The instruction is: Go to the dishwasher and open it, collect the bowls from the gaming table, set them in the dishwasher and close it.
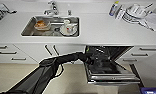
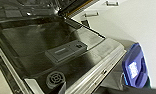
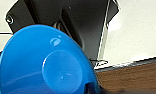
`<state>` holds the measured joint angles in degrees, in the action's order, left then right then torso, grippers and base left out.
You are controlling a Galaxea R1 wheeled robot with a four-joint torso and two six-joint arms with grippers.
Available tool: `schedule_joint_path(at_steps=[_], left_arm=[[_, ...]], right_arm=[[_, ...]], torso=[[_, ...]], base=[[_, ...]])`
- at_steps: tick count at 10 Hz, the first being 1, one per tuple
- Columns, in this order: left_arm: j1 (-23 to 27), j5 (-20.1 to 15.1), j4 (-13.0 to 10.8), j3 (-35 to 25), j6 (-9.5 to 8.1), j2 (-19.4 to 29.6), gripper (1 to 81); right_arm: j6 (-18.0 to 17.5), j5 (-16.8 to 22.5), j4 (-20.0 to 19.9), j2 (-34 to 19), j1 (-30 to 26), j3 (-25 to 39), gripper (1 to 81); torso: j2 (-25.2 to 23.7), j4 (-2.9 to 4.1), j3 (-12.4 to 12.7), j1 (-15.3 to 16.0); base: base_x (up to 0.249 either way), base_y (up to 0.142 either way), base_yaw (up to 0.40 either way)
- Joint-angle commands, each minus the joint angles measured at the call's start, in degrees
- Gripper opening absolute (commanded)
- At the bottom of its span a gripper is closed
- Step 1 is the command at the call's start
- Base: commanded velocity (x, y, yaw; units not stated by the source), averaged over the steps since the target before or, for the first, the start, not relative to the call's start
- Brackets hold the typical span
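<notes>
With the blue bowl (image 3: pixel 44 67) seemingly pinched in our right gripper, though we cannot tell either pincer's spread, we judge that our left arm (image 1: pixel 61 61) reaching over the half-lowered dishwasher door (image 1: pixel 111 75) could snag the racks or door edge.

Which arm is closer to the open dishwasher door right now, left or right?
Left. The left arm reaches over the open dishwasher door, its wrist view looking down on the inner panel. The right gripper's wrist view shows a blue bowl close up; its distance from the dishwasher can't be judged.
</notes>
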<state>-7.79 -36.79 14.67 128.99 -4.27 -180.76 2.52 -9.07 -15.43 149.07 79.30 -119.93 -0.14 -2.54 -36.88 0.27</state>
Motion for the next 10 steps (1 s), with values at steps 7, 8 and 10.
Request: schedule_joint_path(at_steps=[7, 8, 10], left_arm=[[-22.4, -0.2, -11.8, -37.3, 1.01, 38.3, 81.1], [-24.9, 1.6, -11.9, -38.8, 1.10, 40.7, 81.1], [-33.2, 5.9, -15.5, -39.4, 1.10, 43.6, 81.1]], right_arm=[[-2.9, 8.6, -1.4, -37.4, -18.8, 40.0, 1.0], [-3.8, 10.3, -1.4, -39.9, -21.6, 42.5, 1.0], [-5.8, 11.6, -1.5, -42.2, -26.7, 44.7, 1.0]], torso=[[0.0, 0.00, 0.0, 0.0], [0.0, 0.00, 0.0, 0.0], [0.0, 0.00, 0.0, 0.0]], base=[[0.000, 0.000, 0.000], [0.000, 0.000, 0.000], [0.000, 0.000, 0.000]])
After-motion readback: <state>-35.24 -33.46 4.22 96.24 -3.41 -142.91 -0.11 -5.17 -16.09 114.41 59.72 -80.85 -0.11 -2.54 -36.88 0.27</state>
